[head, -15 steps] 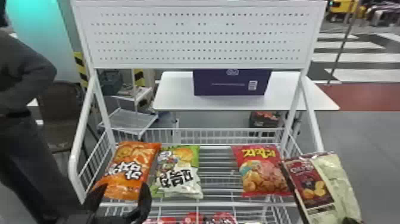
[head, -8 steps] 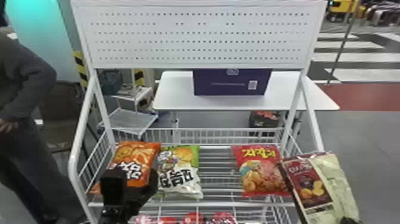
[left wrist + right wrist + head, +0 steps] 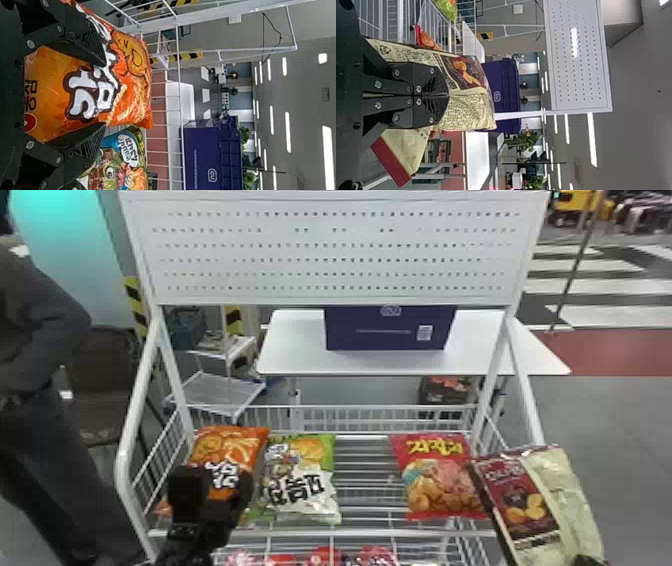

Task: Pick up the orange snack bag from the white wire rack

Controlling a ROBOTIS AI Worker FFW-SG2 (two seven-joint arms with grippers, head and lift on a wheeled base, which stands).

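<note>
In the head view my left gripper stands over the lower part of the orange snack bag, at the left end of the white wire rack. The left wrist view has the left gripper open, its fingers on either side of the orange bag, which lies between them. My right gripper is at the lower right of the head view with a cream and dark red bag. In the right wrist view, the right gripper is closed, pinching that cream bag.
A green and white bag lies right beside the orange one. Farther right on the rack is a red bag. Red packages sit on a lower level. Behind stand a white table and a dark blue box.
The left gripper has moved down and forward from the rack's front edge, over the orange bag's lower part. The right arm and its cream bag have barely shifted.
</note>
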